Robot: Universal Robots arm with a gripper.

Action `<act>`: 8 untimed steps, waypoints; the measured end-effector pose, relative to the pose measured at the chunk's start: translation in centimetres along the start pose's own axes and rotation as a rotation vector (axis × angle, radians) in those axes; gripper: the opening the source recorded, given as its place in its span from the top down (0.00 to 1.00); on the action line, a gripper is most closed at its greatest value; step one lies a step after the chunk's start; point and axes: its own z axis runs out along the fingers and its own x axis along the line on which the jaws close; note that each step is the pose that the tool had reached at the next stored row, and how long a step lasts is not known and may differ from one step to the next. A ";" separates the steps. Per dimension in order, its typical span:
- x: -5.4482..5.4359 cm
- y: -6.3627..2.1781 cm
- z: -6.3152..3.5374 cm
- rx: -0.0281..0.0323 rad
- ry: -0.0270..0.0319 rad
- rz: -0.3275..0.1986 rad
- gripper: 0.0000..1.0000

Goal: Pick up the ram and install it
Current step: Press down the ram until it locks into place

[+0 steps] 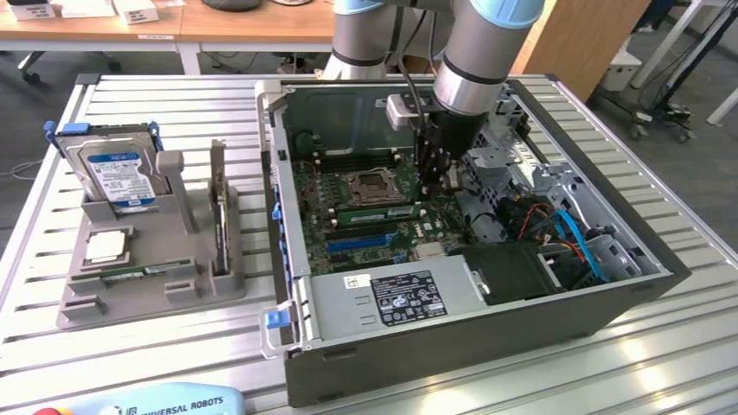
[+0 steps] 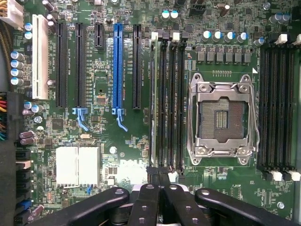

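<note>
While you scan from the exterior view's left, the grey holder [image 1: 150, 259] on the desk [image 1: 34, 285] carries a hard drive [image 1: 116, 173]. Further right, inside the open computer case [image 1: 461, 337], the ram [image 1: 381, 213] stands edge-up in a black slot just beside the processor socket [image 1: 372, 183]. Your pincer [image 1: 438, 197] hangs over one end of it, fingers fully closed, with nothing visibly gripped. By my reading, you're at the install step, with the stick in its slot. Whether it has clicked home, I cannot tell. Seating calls for straight, even downward pressure on that edge.
</note>
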 end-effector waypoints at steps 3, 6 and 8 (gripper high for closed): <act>0.0 0.01 0.00 0.0000 0.0001 0.000 0.90; 0.0 0.00 0.12 0.0001 -0.0001 0.000 0.90; 0.0 0.00 0.22 0.0004 0.0000 0.000 0.90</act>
